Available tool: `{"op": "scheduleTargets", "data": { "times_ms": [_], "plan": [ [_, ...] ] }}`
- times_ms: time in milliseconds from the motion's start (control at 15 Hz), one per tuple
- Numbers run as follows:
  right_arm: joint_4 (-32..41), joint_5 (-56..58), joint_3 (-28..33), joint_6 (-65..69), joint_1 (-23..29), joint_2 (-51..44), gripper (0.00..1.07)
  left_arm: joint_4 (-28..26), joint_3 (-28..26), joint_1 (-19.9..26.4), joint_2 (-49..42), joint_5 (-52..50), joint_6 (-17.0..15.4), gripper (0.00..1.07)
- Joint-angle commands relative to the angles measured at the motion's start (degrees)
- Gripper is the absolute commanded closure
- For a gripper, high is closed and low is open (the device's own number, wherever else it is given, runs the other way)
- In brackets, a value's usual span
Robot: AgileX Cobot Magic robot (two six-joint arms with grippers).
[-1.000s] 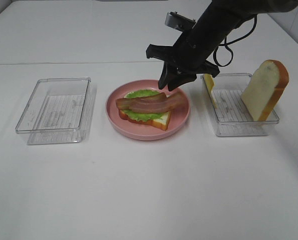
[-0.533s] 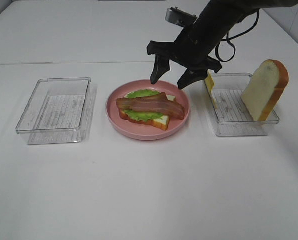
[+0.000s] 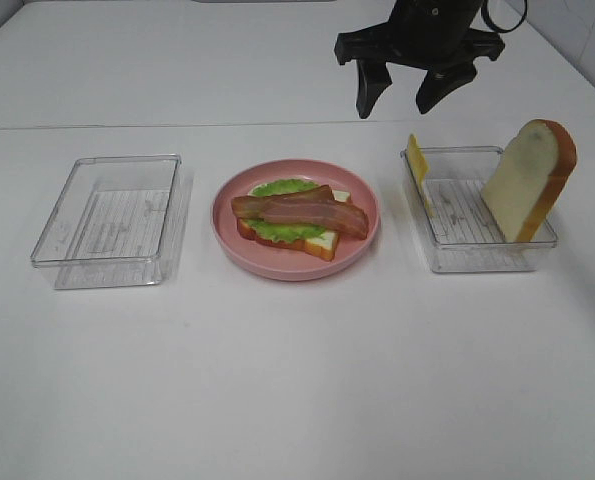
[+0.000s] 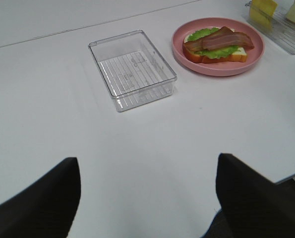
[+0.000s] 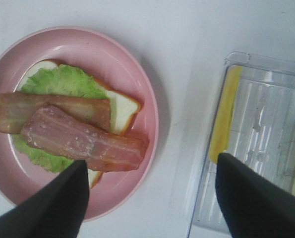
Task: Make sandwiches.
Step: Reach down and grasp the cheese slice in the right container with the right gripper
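The sandwich (image 3: 295,218) lies on the round pink plate (image 3: 277,268): one bread slice with green lettuce and two bacon strips on top. It also shows in the right wrist view (image 5: 73,129) and the left wrist view (image 4: 216,44). A yellow cheese slice (image 3: 417,162) leans on the left wall of the right tray (image 3: 477,262), and a second bread slice (image 3: 530,180) stands upright in it. My right gripper (image 3: 395,103) is open and empty, high above the gap between plate and tray. My left gripper (image 4: 147,198) is open and empty, far from the plate.
An empty clear tray (image 3: 112,215) stands left of the plate and shows in the left wrist view (image 4: 132,69). The white table's front half is bare. The right arm hangs over the table's back right.
My right gripper opened and let go of the upper bacon strip on the sandwich. It then rose and moved back and to the right.
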Motion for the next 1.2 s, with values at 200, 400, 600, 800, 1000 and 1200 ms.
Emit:
{"op": "scheduleTargets", "data": {
  "times_ms": [200, 400, 600, 800, 1000, 1200],
  "plan": [
    [-0.2, -0.3, -0.7, 1.6, -3.4, 0.5, 0.39, 0.1, 0.2, -0.3, -1.3, -0.4, -0.2, 0.34],
    [-0.9, -3.7, -0.8, 1.4, -4.8, 4.2, 0.39, 0.1, 0.2, -0.3, -1.3, -0.4, -0.2, 0.34],
    [-1.4, -7.5, -0.8, 1.3, -6.4, 8.2, 0.39, 0.1, 0.2, -0.3, -1.3, -0.4, -0.2, 0.34],
    [-1.5, -9.5, -0.8, 1.2, -7.2, 10.3, 0.43, 0.1, 0.2, -0.3, -1.2, -0.4, -0.2, 0.34],
    [-1.3, -10.3, -0.8, 1.1, -7.4, 11.6, 0.49, 0.1, 0.2, -0.3, -1.2, -0.4, -0.2, 0.34],
    [-1.2, -9.9, -0.8, 1.1, -7.4, 12.1, 0.57, 0.1, 0.2, -0.3, -1.2, -0.4, -0.2, 0.34]
  ]
}}
